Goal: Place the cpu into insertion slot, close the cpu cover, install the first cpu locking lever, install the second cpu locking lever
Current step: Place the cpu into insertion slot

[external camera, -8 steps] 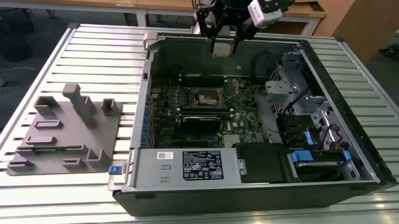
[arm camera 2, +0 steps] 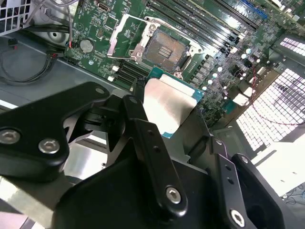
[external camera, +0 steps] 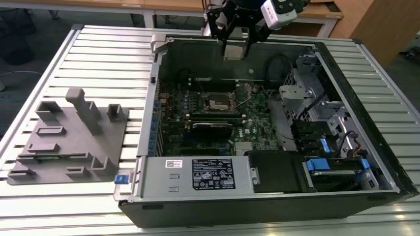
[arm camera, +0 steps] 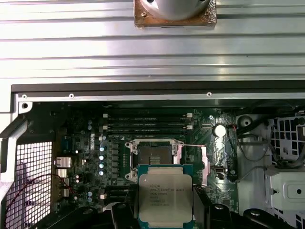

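Shows the tool (arm camera 2: pixel 174 125) closed on the cpu (arm camera 2: pixel 164 102), pinching two opposite edges and leaving the metal top and the underside free, presumably for a level descent. Holds the cpu raised clear above the insertion slot (arm camera 2: pixel 164 47), touching nothing else. Places the chip just short of the insertion slot in the first wrist view, so not yet lined up over it, by judgement.

Presents the insertion slot bare, with its contact field exposed and its shiny rim unobstructed on all four sides. Keeps the cpu cover (arm camera 2: pixel 116 40) swung up and standing along one side of the insertion slot, clearing the straight way down. Calls for care at that raised edge, the nearest thing to catch a corner of the chip.

Sets only low parts of the motherboard (arm camera 2: pixel 90 24) around the insertion slot: the memory slots (arm camera: pixel 143 121) run parallel along two opposite sides, apart from the rim. Puts the walls of the computer case (external camera: pixel 147 142) well apart from the insertion slot, giving the tool (external camera: pixel 235 46) ample room to move inside. Rests the case on the slatted desk (external camera: pixel 98 59), with a grey fixture block (external camera: pixel 72 137) beyond the case wall, far from the insertion slot.
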